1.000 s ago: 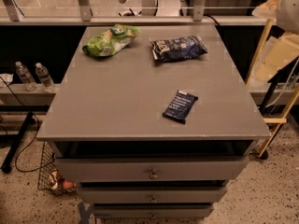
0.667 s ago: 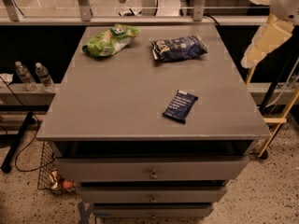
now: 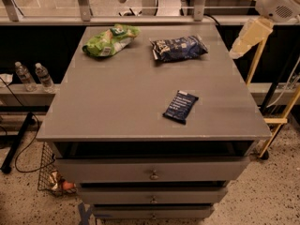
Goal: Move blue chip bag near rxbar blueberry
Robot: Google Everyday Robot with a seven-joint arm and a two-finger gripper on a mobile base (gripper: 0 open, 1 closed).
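Note:
The blue chip bag [image 3: 179,48] is puffy and dark navy with white lettering. It lies at the back right of the grey table top [image 3: 126,97]. The rxbar blueberry [image 3: 181,106] is a small flat dark blue wrapper. It lies nearer the front, right of the middle, well apart from the bag. My gripper [image 3: 247,39] hangs at the top right, just past the table's right edge, to the right of the bag and touching nothing. The white arm joint [image 3: 277,1] sits above it.
A green chip bag [image 3: 110,40] lies at the back left of the table. Drawers [image 3: 152,172] sit under the top. Two water bottles [image 3: 35,76] stand on a low shelf to the left. A wire basket [image 3: 54,177] is on the floor, and a wooden stand [image 3: 276,121] is to the right.
The arm and gripper have moved up and to the left, closer to the table's back right corner. The bags and the bar have not moved.

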